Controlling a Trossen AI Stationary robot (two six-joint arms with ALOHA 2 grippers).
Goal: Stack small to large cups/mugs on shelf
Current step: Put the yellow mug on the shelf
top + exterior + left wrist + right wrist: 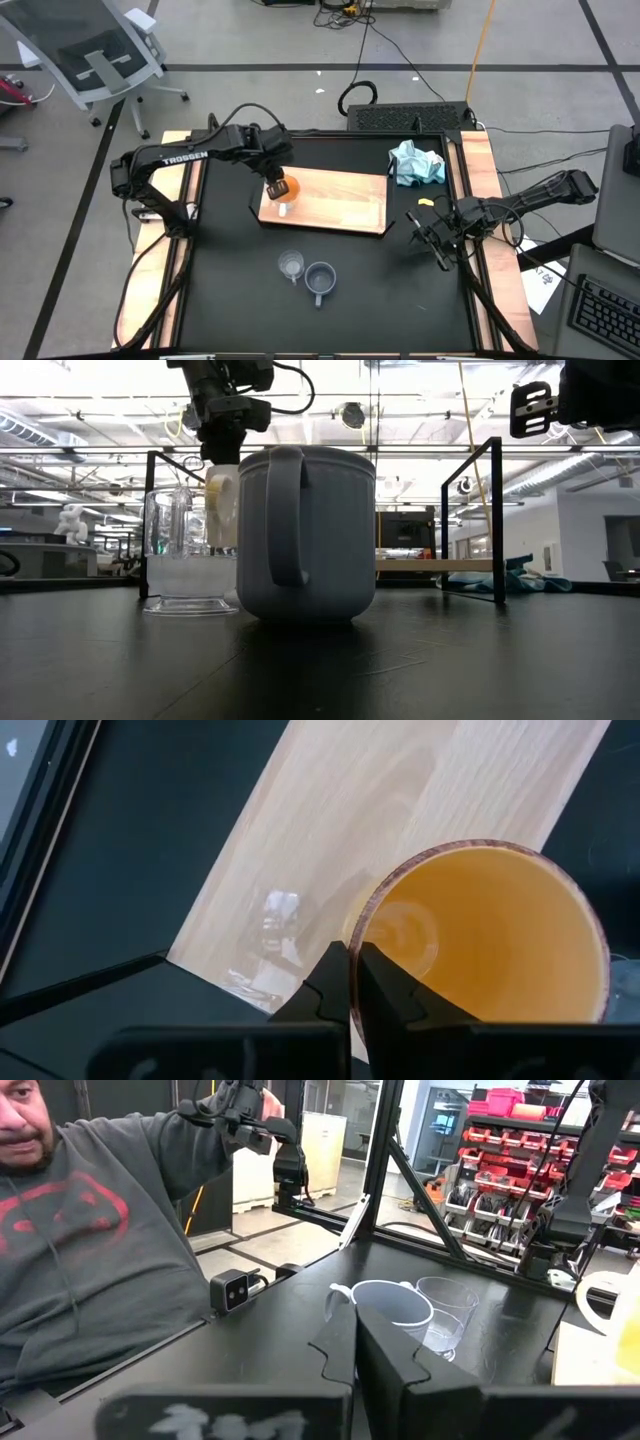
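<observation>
Black surface [230, 300] under bright workshop lighting, a light-blue cloth [415, 165] bunched at its far right side; the light-wood shelf [340, 205] lies flat mid-surface, its long axis running left to right. Over the shelf's left end the left gripper [275, 183] is closed onto the rim of the orange mug [290, 187]; the wrist view shows the fingers [330, 990] pinched on the near edge of the rim, one inside and one outside, mouth open toward the camera and the shelf's pale grain behind it; from above, the mug sits just right of the gripper with its white handle pointing toward the near edge of the shelf; whether its base touches the board, I cannot tell. Nearer the front, off the shelf, the clear glass cup [291, 265] and the blue-grey mug [320, 279] stand upright side by side, glass on the left, the mug's handle facing front. The right gripper [432, 236] waits at the right, closed on nothing, well apart from the cups.
</observation>
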